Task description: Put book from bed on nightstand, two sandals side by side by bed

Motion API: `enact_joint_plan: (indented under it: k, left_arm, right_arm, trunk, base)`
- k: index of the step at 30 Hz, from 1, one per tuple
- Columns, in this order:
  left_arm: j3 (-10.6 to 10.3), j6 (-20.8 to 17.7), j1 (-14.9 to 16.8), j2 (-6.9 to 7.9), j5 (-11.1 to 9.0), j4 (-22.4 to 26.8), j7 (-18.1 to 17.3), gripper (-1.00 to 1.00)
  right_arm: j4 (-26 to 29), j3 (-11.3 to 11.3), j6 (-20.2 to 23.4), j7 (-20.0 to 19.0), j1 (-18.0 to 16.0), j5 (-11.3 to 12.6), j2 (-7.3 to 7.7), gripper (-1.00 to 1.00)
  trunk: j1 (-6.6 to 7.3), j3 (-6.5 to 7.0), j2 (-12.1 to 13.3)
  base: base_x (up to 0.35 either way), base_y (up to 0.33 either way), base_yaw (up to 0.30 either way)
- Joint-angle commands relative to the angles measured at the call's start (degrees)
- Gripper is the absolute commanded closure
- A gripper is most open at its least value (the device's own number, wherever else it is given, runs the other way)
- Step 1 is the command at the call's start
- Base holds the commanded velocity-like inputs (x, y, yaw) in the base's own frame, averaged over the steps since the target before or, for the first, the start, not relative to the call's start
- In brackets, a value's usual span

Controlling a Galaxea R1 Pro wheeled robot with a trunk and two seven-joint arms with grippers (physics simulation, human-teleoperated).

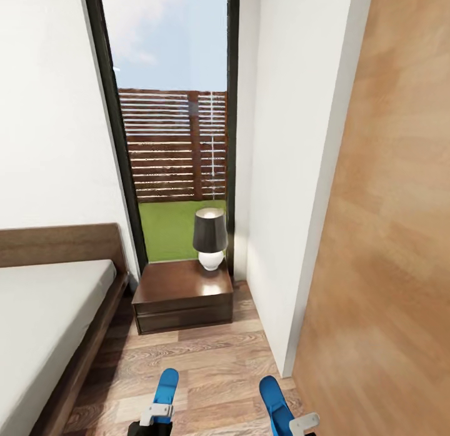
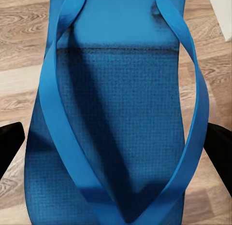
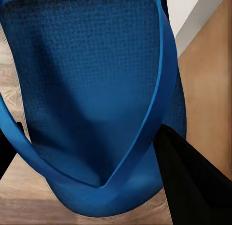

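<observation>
Left fingers (image 2: 9, 145) clamp one sandal (image 2: 116, 114); right fingers (image 3: 188, 181) clamp another sandal (image 3: 92, 90).

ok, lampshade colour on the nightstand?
Dark grey lampshade over a white base, on the nightstand; clearest in the head view.

Light wood-plank floor (image 1: 206, 355) runs between the bed (image 1: 44, 311) and a white wall. Bed sits on the floor: plain grey mattress, dark brown frame and headboard, mattress top bare where visible. Dark reddish-brown nightstand (image 1: 181, 295) stands on the floor just beside the bed, below the window. A lamp (image 1: 210, 239), white base and dark shade, stands on its top near the back right corner.
</observation>
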State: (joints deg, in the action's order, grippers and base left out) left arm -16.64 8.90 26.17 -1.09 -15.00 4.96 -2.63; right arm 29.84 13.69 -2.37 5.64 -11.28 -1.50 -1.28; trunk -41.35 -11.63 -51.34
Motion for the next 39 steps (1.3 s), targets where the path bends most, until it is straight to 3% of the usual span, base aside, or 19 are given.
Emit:
enact_joint_plan:
  k: [1,16,28,39]
  left_arm:
    - [-0.4,0.2,0.1,0.01,-0.6,-0.1,-0.2,1.0]
    - [-0.3,0.6,-1.2,-0.05,-0.7,0.0,-0.3,1.0]
    - [-0.3,0.6,-1.2,-0.05,-0.6,0.0,-0.3,1.0]
    - [-0.5,0.6,-1.2,0.02,-0.4,0.0,-0.2,1.0]
  right_arm:
    - [0.0,0.3,-0.1,0.5,-0.1,-0.1,0.01,1.0]
    - [0.0,0.3,-0.1,0.6,-0.1,-0.1,-0.03,1.0]
    - [0.0,0.4,-0.1,0.5,-0.1,-0.1,-0.04,1.0]
    - [0.0,0.4,-0.1,0.5,-0.1,-0.2,-0.04,1.0]
  trunk:
    - [-0.03,-0.07,-0.1]
    - [-0.03,-0.07,-0.1]
    - [-0.03,-0.07,-0.1]
    - [-0.03,-0.07,-0.1]
  base:
    - [0.193,-0.125,0.0]
    - [0.082,-0.054,0.007]
    - [0.018,-0.001,0.239]
    - [0.261,0.0,0.065]
